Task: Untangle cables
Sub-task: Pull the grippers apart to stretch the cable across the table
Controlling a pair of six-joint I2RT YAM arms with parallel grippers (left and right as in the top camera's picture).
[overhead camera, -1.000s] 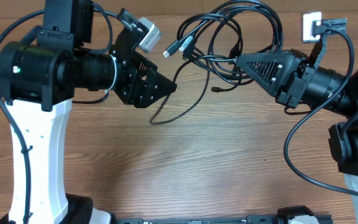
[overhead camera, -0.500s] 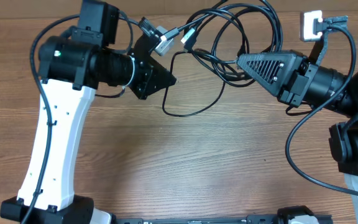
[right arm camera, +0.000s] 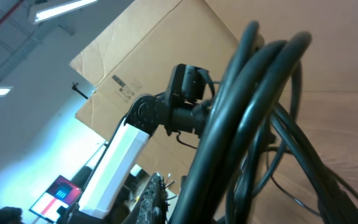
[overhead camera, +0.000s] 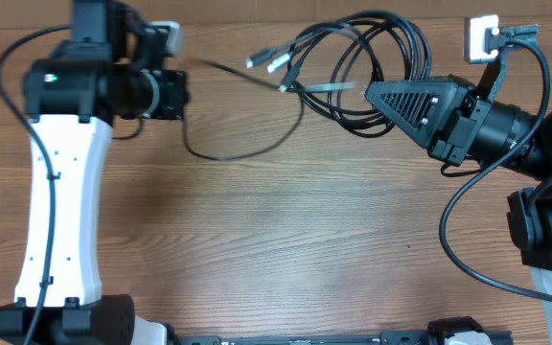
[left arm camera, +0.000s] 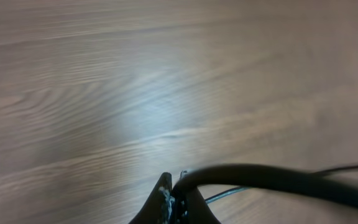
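Observation:
A coil of thin black cables (overhead camera: 418,46) hangs in the air right of centre, its silvery plug ends (overhead camera: 274,65) pointing left. My right gripper (overhead camera: 377,93) is shut on the coil's strands, which fill the right wrist view as thick black cables (right arm camera: 247,124) beside one finger (right arm camera: 157,196). One loose cable (overhead camera: 242,156) runs out of the coil in a wide loop to my left gripper (overhead camera: 178,93), at the far left. In the left wrist view that gripper (left arm camera: 178,190) is shut on this black cable (left arm camera: 260,177) above bare wood.
A small white camera (overhead camera: 482,38) sits on the right wrist beside the right arm's own thick cable. A cardboard box (right arm camera: 166,50) stands beyond the table. Both arm bases flank the near wooden tabletop (overhead camera: 286,249).
My left gripper has shut on one cable and swung back to the left, dragging that cable out of the coil into a long loop. The right gripper has held still.

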